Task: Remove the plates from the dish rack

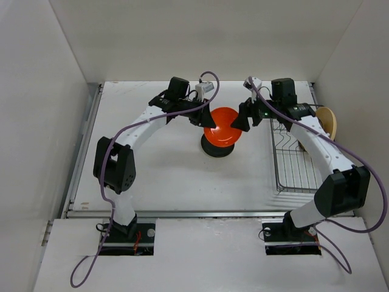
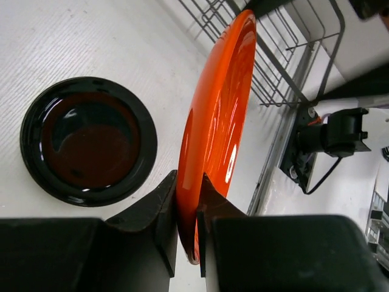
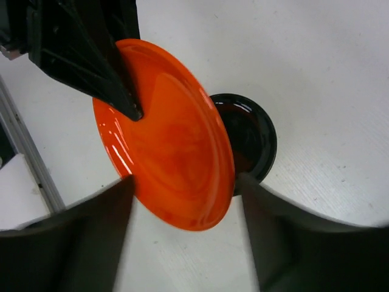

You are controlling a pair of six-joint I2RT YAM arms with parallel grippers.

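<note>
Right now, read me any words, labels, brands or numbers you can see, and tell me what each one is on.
None can be read.
The orange plate, the black plate, the tan plate and the dish rack show no lettering, numbers or brand marks.
Nothing else in view bears legible text.

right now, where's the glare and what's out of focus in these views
Left wrist: white glare streaks on the orange plate and black plate. Right wrist: its own gripper fingers are blurred, plate sharp. Top external: even light, no strong glare.
</note>
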